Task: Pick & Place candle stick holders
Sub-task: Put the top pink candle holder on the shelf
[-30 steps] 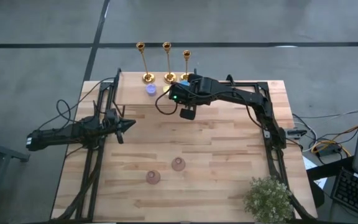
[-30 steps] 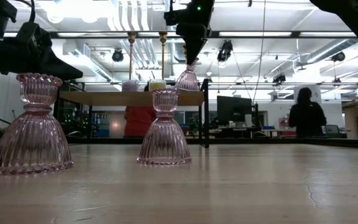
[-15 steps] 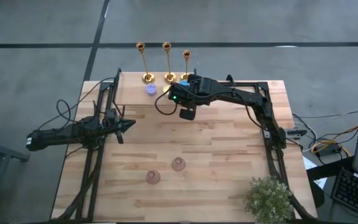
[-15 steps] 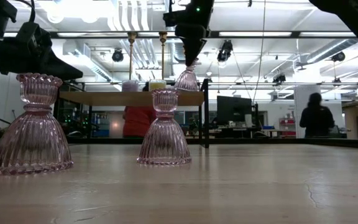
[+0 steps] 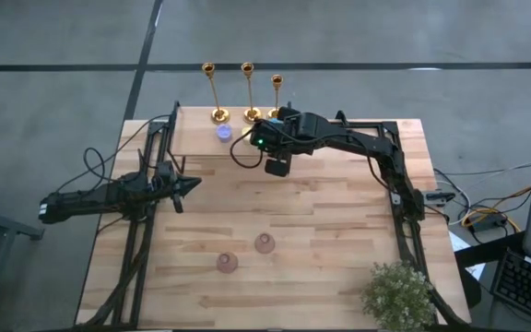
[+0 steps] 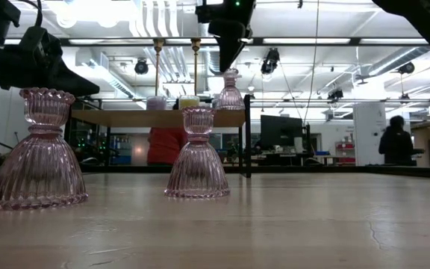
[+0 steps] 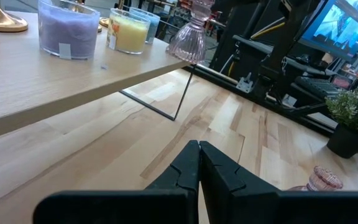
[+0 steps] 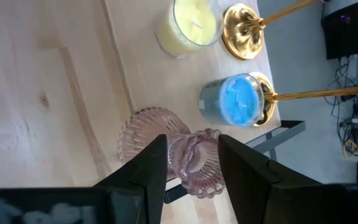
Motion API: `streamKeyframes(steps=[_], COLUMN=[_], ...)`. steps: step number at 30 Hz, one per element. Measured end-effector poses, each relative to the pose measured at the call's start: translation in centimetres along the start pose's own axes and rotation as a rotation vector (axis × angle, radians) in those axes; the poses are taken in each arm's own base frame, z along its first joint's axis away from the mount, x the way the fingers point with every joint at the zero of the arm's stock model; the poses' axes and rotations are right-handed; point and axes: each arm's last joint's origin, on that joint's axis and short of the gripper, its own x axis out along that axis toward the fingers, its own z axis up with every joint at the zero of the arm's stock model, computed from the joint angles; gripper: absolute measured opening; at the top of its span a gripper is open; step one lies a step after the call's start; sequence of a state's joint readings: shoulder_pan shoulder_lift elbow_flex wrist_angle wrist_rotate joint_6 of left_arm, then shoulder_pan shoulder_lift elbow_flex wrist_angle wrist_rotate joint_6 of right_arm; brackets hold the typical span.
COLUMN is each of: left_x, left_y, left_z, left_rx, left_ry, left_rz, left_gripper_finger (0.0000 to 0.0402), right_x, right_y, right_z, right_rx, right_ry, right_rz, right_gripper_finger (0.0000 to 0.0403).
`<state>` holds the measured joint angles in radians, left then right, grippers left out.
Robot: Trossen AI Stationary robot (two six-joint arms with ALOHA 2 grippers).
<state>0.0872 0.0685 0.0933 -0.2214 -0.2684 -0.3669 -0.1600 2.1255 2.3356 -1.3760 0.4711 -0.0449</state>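
Three gold candle stick holders (image 5: 248,90) stand by their round bases along the far edge of a raised wooden shelf (image 7: 73,81). A pink ribbed glass holder (image 6: 231,91) stands upright on its flared base near the shelf's right end. My right gripper (image 8: 191,146) is open just above it, one finger on either side of its top cup (image 8: 194,163), touching nothing. In the high view that gripper (image 5: 265,131) hides the holder. Two more pink glass holders (image 5: 227,263) (image 5: 265,243) stand on the table near the front. My left gripper (image 7: 199,149) waits shut at the table's left (image 5: 192,184).
On the shelf sit a purple candle (image 7: 68,28), a yellow candle (image 8: 188,22) and a blue candle (image 8: 235,99) close to the gold bases. A potted plant (image 5: 399,295) stands at the near right corner. A person (image 6: 396,142) moves in the room behind.
My right gripper has opened and let go of the pink glass holder's top cup. The holder now stands free and upright on the shelf below the fingers. The person in the background has walked to the right.
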Motion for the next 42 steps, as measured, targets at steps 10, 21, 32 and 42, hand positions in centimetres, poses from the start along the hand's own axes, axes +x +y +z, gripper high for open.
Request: streamKeyframes(steps=[10,21,32,42], left_x=[0.0,0.0,0.0,0.0], left_y=[0.0,0.0,0.0,0.0], left_z=[0.0,0.0,0.0,0.0], left_rx=[0.0,0.0,0.0,0.0], left_ry=[0.0,0.0,0.0,0.0], left_rz=[0.0,0.0,0.0,0.0], left_gripper_finger=[0.0012,0.0012,0.0012,0.0012], right_x=[0.5,0.9,0.6,-3.0], right_y=[-0.1,-1.0,-1.3,-0.3], right_z=[0.4,0.8,1.1,0.1], right_rx=[-0.039,0.013,0.053,0.08], right_ry=[-0.015,-0.048,-0.086,-0.111], right_rz=[-0.081,-0.115,-0.151,-0.071], right_gripper_finger=[0.0117,0.0099,0.0102,0.0075])
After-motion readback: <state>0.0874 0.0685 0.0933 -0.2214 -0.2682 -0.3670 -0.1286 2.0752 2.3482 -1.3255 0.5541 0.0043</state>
